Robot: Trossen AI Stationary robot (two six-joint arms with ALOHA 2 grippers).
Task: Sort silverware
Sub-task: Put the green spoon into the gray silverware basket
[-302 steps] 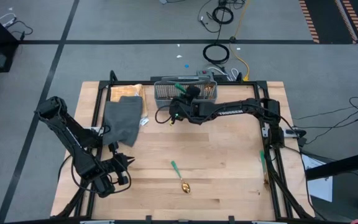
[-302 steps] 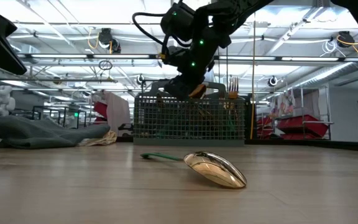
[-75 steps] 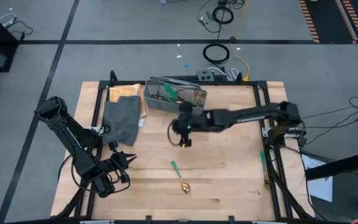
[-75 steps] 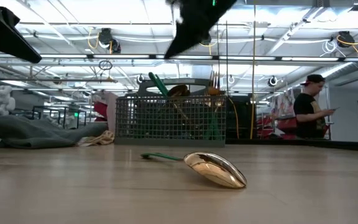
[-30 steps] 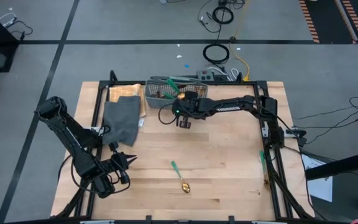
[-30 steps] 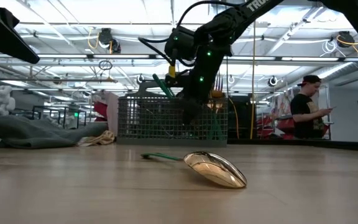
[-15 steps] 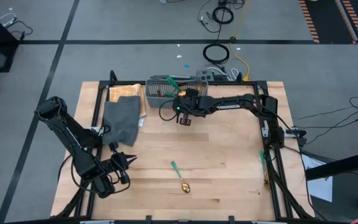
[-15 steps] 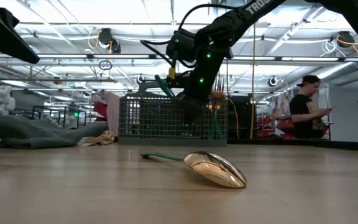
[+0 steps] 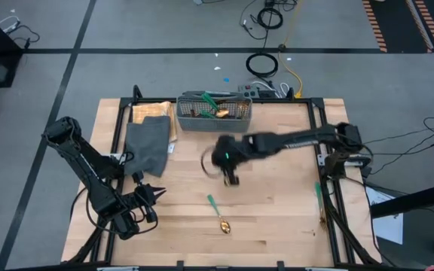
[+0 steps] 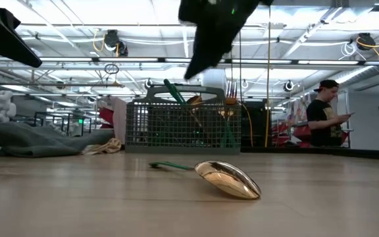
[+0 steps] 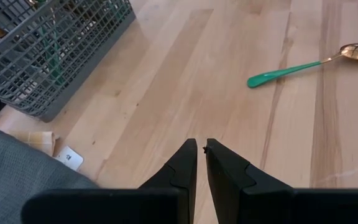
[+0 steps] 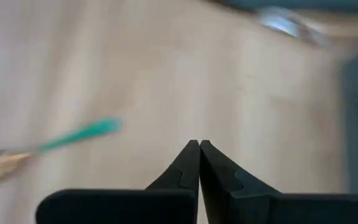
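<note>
The green-handled gold spoon (image 9: pixel 218 214) lies on the wooden bench (image 9: pixel 277 211), its long axis diagonal, bowl nearest; the right end effector (image 9: pixel 230 179), fingers together and empty, hovers beyond it.

I worked in an industrial lab hall. Ceiling trusses (image 10: pixel 77 62) with strip lights ran overhead, red parts bins (image 10: pixel 321 135) lined shelving behind, and cables (image 9: pixel 262 64) lay on grey taped floor (image 9: pixel 51 75).
</note>
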